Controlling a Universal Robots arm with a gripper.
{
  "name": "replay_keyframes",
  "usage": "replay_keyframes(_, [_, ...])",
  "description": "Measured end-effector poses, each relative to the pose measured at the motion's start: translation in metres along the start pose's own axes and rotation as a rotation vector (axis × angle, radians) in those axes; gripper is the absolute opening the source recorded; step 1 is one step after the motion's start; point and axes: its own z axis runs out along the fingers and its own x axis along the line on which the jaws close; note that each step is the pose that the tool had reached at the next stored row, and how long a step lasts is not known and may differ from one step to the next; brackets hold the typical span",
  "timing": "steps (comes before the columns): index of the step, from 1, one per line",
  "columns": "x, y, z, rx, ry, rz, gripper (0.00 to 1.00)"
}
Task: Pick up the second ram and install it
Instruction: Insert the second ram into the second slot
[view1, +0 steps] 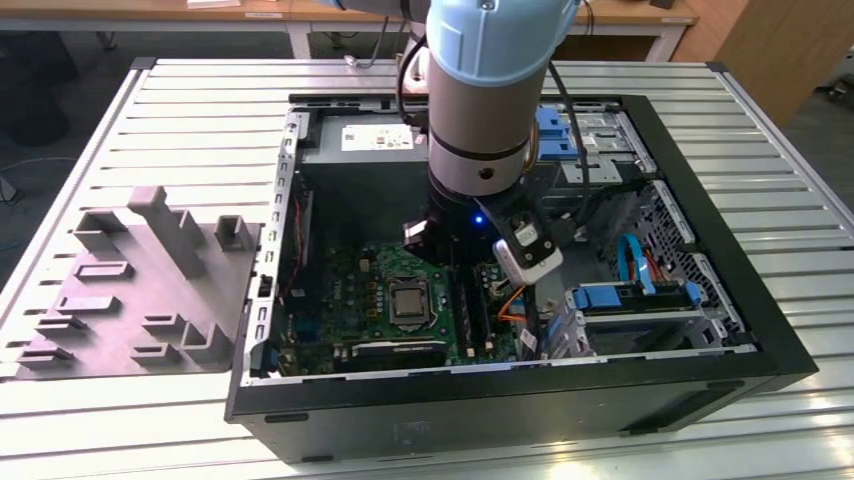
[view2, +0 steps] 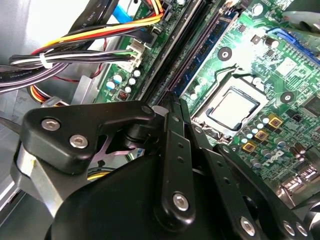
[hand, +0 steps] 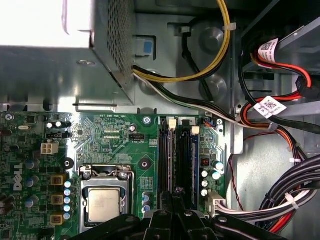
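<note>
Down inside the open computer case (view1: 534, 395), on the slatted worktop (view1: 200, 100):

- Tool (view2: 172, 102): on the arm (view1: 487, 120), lowered over the memory slots. The fingers are drawn together at the tips. I cannot make out whether anything thin is pinched between them.
- Second ram (hand: 194, 165), as I take it: a dark blue-green stick standing on edge in a slot, just beside the tool tips. I cannot tell whether it is fully seated.
- Handling, by my judgement: light, stiff and thin. The chips and contact edge are fragile and the faces are slick. It is best taken by its long top edge near the middle, kept square to the slot, with any pressing spread evenly.
- Neighbouring black slots (hand: 166, 165): run parallel, close alongside, with pale latches at the ends.
- Motherboard (hand: 115, 135): green, with the processor socket (hand: 102, 205) near the slots.
- Cable bundle (view2: 85, 45): yellow, black and red leads crowd the slots' other side. This is the likeliest snag.
- Power supply (hand: 50, 25): a metal box beyond the slot ends.
- Blue drive caddies (view1: 634, 297): towards the exterior view's right.
- Grey moulded fixture (view1: 134, 290): outside the case, on the exterior view's left.
</note>
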Motion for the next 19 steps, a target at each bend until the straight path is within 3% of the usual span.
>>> replay_keyframes(19, [-0.0002, 0.0000, -0.0034, 0.0006, 0.0000, 0.000, 0.12])
